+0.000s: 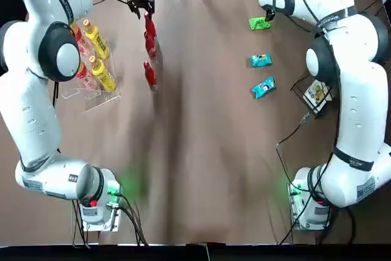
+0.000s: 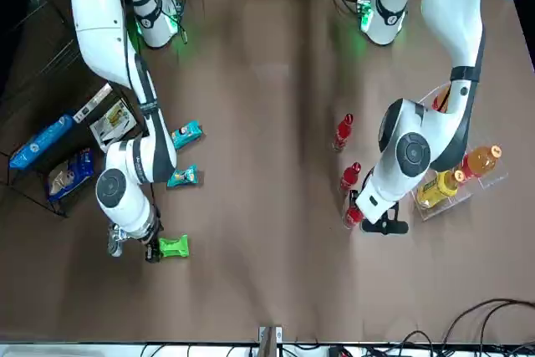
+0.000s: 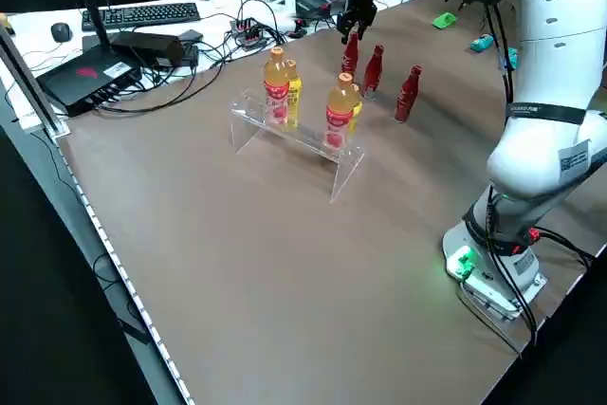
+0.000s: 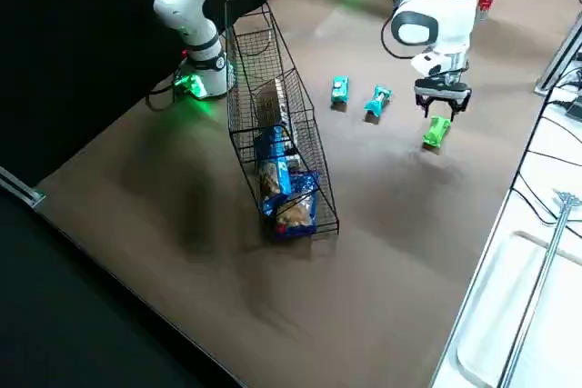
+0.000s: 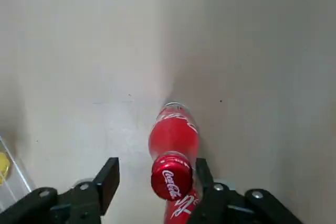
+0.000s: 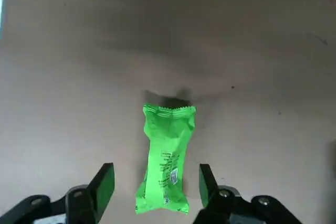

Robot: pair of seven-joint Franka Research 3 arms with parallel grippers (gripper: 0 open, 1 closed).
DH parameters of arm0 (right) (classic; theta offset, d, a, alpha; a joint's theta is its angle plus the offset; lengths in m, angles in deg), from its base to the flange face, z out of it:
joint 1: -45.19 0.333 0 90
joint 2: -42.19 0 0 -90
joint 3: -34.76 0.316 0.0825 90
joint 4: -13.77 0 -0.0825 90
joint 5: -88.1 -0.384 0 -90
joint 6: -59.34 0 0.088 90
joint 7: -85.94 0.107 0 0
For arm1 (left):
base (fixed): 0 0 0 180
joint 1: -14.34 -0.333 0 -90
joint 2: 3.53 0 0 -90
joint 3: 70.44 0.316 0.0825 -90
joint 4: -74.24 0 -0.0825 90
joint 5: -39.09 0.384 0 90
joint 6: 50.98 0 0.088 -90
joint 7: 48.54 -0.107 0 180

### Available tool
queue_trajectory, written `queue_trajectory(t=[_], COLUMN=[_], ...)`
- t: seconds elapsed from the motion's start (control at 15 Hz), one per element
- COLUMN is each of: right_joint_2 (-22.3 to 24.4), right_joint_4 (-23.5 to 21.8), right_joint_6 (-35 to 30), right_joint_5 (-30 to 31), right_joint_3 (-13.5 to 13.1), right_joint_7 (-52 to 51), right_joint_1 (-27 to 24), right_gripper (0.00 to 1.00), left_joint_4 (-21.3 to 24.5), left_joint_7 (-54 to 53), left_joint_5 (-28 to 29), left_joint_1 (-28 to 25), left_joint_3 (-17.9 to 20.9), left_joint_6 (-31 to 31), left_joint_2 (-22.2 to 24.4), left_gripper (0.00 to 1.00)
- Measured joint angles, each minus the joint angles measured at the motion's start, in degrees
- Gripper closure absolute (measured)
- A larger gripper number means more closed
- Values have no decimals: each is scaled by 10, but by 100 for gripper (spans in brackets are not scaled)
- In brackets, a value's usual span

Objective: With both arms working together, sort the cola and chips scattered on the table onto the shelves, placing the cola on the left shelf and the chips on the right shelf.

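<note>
Red cola bottles (image 1: 149, 50) stand in a row beside the left shelf (image 1: 91, 84); I have the left gripper (image 5: 155, 174) spread wide over the far bottle's cap, gripping nothing. Over by the right shelf (image 4: 277, 147), my right gripper (image 6: 153, 183) hangs open above the green chips (image 6: 165, 158), empty too

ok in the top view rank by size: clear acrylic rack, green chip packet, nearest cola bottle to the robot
1. clear acrylic rack, clearly largest
2. cola bottle
3. green chip packet
The last two look close in size, so their order is unsure.
</note>
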Motion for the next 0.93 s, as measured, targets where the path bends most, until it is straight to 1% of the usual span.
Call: queue_trajectory(t=[0.2, 0.27, 0.33, 0.53, 0.6, 0.67, 0.73, 0.8, 0.87, 0.93], right_joint_2=[-14, -22, -31, -52, -53, -54, -54, -54, -54, -54], right_joint_4=[9, 13, 17, 26, 26, 27, 27, 28, 28, 28], right_joint_6=[15, 25, 36, 60, 60, 60, 59, 59, 59, 58], right_joint_5=[2, 6, 11, 15, 15, 15, 15, 15, 15, 15], right_joint_3=[0, 0, -1, -1, 0, 0, 0, 0, 0, 0], right_joint_7=[17, 25, 32, 40, 40, 40, 41, 42, 43, 44], right_joint_1=[2, 2, 2, 2, 2, 3, 4, 5, 6, 6], right_gripper=[26, 27, 28, 30, 31, 31, 31, 31, 32, 32], left_joint_4=[0, 0, 0, 0, -1, -1, -1, -1, -1, -1], left_joint_7=[12, 13, 14, 33, 36, 38, 39, 39, 40, 41], left_joint_5=[0, 0, 0, 0, 0, 0, 0, 0, 0, 0], left_joint_1=[1, 1, 1, 3, 4, 5, 5, 6, 6, 7], left_joint_3=[0, 0, 0, -1, -1, -1, -1, -1, -1, -1], left_joint_6=[0, 0, 0, 0, 0, 0, 0, 0, 0, 0], left_joint_2=[0, 0, 0, 0, 0, 0, 0, 0, 0, 0], left_gripper=[36, 40, 47, 49, 53, 53, 56, 56, 60, 69])
